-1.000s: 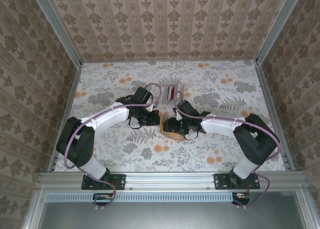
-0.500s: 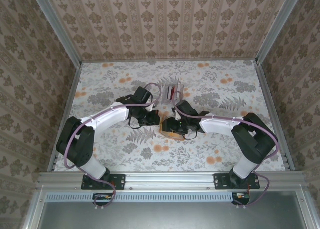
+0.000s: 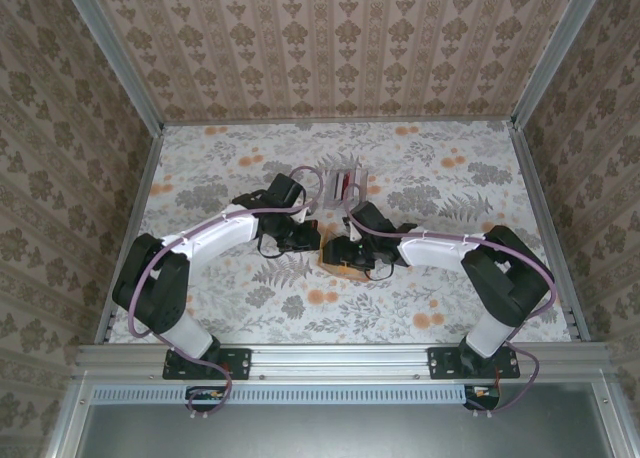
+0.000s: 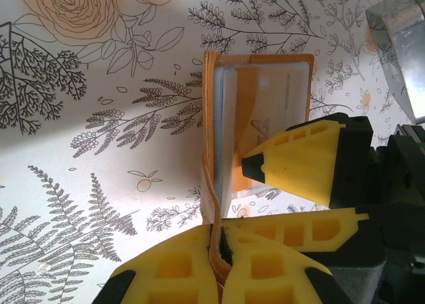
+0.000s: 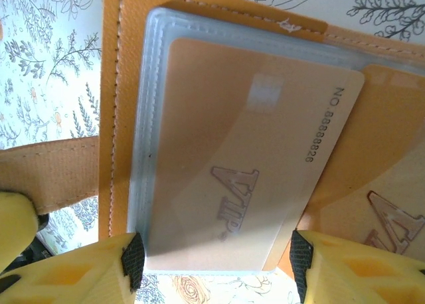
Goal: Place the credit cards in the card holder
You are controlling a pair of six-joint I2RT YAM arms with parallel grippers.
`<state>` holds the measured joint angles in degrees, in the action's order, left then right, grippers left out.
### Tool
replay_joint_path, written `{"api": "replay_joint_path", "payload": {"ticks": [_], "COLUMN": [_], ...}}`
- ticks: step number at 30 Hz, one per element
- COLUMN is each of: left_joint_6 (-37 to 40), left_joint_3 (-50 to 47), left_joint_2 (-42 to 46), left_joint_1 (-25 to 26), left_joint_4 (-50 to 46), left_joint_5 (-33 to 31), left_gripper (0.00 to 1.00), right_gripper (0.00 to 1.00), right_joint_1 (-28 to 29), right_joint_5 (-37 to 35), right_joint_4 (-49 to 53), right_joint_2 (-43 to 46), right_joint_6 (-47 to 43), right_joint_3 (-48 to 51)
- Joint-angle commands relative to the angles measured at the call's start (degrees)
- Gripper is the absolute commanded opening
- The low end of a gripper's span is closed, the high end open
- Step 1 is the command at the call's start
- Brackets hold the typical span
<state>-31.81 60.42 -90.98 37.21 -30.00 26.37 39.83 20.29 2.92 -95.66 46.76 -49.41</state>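
At the case's left side, the left fingers [image 4: 172, 277] are fully closed on the tan strap of the card holder [image 4: 211, 118]. This holds the opened case up off the tabletop [image 3: 230, 168], between the two arms and near its middle. Just to the right, the right fingers [image 5: 66, 274] stand wide apart astride the lower end of a VIP card [image 5: 246, 164] lying in the clear sleeve. Whether their pads press its edges cannot be told. The step in hand appears to be seating this card. To do it well, hold the strap clamped so the case cannot slide, push the card squarely along the sleeve, and avoid catching the sleeve's lip. The right wrist view gives the card's printed number and a second card [image 5: 395, 214] beside it. The left wrist view gives the case's fold edge-on. The overhead view adds the clear rack [image 3: 342, 184] farther back.
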Motion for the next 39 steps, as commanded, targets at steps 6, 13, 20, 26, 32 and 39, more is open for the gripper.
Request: {"api": "replay_joint_path", "payload": {"ticks": [6,13,20,26,32,39], "left_joint_6": [-0.8,-0.9,-0.6,-0.2,-0.1,0.1], "left_joint_3": [0.7,0.8,0.8,0.6,-0.5,-0.7], "left_joint_2": [2.1,2.3,2.5,3.2,4.2,4.3], "left_joint_1": [0.4,0.4,0.3,-0.5,-1.7,-2.3], "left_joint_4": [0.9,0.9,0.6,-0.1,-0.2,-0.2], "left_joint_5": [0.8,0.7,0.3,-0.2,-0.4,-0.2], "left_gripper": [0.0,0.0,0.0,0.0,0.0,0.0], "right_gripper": [0.69,0.66,0.57,0.48,0.39,0.34], "right_joint_1": [0.9,1.2,1.2,1.1,1.0,0.7], "right_joint_5": [-0.2,-3.3,-4.6,-5.0,-5.2,-5.2], "right_joint_4": [0.2,2.1,2.7,2.6,2.0,2.3], "right_joint_2": [-1.1,-2.2,-1.5,-0.4,0.8,1.9], "right_joint_6": [0.3,-0.2,-0.3,-0.4,-0.1,-0.3], "right_joint_3": [-1.8,-1.9,-1.4,-0.5,0.3,0.4]}}
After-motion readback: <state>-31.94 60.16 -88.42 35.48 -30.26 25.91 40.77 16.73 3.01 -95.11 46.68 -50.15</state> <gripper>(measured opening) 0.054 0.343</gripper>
